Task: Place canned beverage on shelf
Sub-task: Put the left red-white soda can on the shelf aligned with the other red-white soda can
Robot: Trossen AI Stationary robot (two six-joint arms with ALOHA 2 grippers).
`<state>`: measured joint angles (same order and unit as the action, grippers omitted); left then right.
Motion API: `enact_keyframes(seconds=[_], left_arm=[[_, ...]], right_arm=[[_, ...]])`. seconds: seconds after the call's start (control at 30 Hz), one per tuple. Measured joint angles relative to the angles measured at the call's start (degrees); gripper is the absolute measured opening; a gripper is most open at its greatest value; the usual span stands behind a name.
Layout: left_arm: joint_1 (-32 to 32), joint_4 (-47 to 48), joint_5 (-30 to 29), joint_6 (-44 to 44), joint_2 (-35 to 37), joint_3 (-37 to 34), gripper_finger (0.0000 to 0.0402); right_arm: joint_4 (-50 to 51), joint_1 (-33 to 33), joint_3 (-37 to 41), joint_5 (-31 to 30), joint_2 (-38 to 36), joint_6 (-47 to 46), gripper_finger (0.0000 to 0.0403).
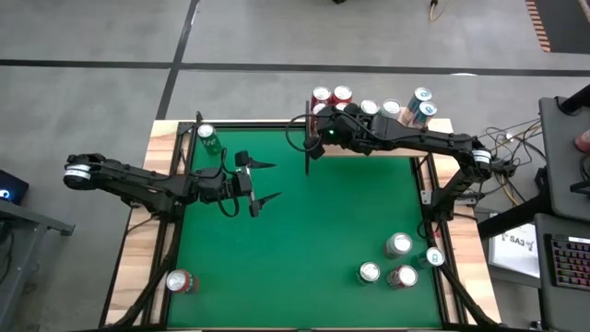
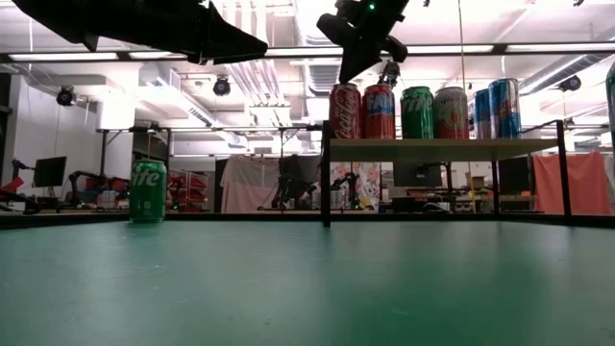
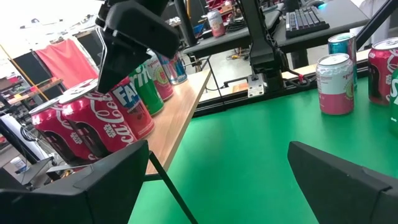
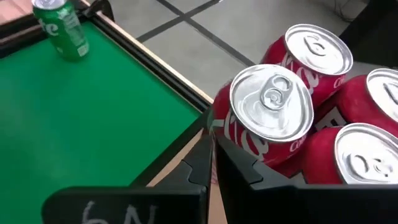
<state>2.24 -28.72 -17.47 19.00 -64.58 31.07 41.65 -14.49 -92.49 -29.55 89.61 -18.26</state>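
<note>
Right gripper (image 1: 316,138) pinched closed, holding nothing, hovering just above the red Coca-Cola cans (image 4: 272,109) at the end of the small light-wood shelf on black posts (image 2: 432,149). Fanta, Sprite and blue cans stand further along the board. Left gripper (image 1: 261,183) spread wide, empty, over bare green felt tabletop (image 1: 323,231); a green Sprite can (image 1: 206,138) stands beyond it.

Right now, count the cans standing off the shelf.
6: a green Sprite can at the shelf-side left corner, a red can at the opposite left corner, three silver-topped cans and a teal can clustered near the right corner. An arm could hide another.
</note>
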Motion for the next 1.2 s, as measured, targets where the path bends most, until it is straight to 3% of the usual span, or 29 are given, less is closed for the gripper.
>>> enact_keyframes(seconds=[1.2], left_arm=[[0.0, 0.0, 0.0, -0.5, 0.0, 0.0, 0.0368]], right_arm=[[-0.4, -1.2, 0.0, -0.5, 1.5, 4.7, 0.0012]])
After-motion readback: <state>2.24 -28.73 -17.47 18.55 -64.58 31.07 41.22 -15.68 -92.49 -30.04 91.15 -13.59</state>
